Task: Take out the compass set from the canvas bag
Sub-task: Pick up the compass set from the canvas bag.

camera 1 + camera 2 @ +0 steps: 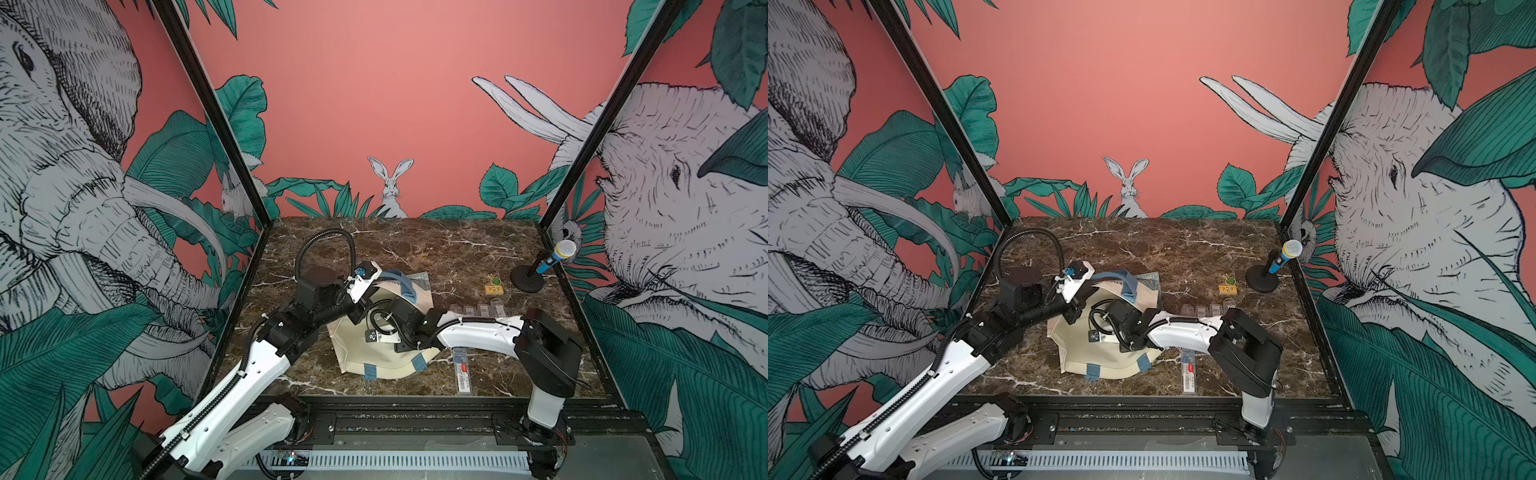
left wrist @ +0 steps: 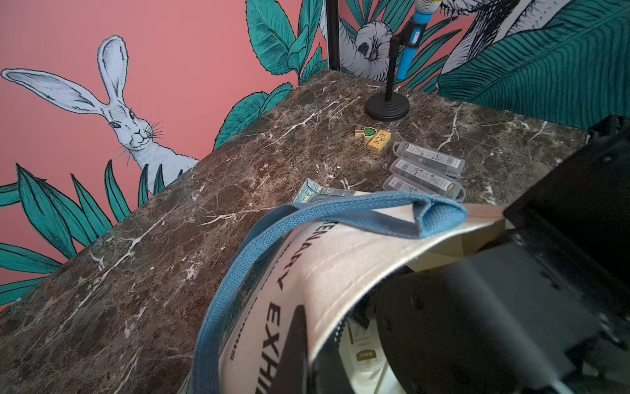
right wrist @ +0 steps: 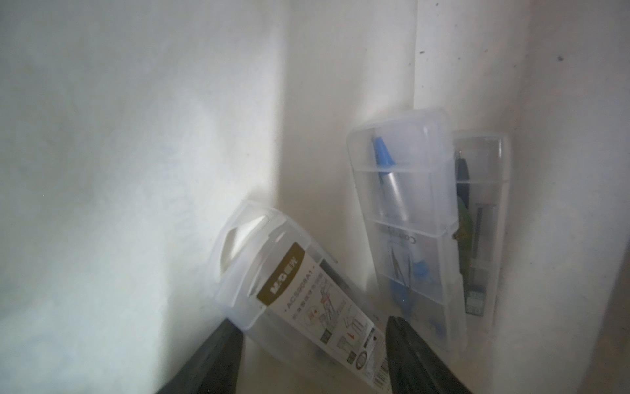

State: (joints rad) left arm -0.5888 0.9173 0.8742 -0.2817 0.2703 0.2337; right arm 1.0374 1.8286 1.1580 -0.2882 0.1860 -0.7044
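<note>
1. Right gripper [image 3: 312,322]: inside the bag. Two dark, matte fingers [image 3: 211,361] stand wide apart, one on each side of a compass set [image 3: 300,296]. Pressing or merely flanking: cannot tell.
2. Compass set: clear, round-cornered plastic case with a white printed label, an olive-brown band and an oval hang slot at the far end. It lies tilted on the cream inner cloth.
3. Second clear case [image 3: 402,211]: ribbed lid, blue-and-silver compass inside. It lies against the inner seam, overlapping a third case [image 3: 480,204].
4. Left gripper [image 2: 303,327]: closed on the rim of the canvas bag [image 1: 374,357], arching its mouth up.
5. Bag: cream woven canvas, dark lettering, ribbed dusty-blue strap [image 2: 341,211]. It lies mid-table on brown, white-veined marble [image 1: 436,249].
6. Beyond the bag: a row of clear cases [image 1: 478,311]; a single case [image 1: 462,370] near the front edge.
</note>
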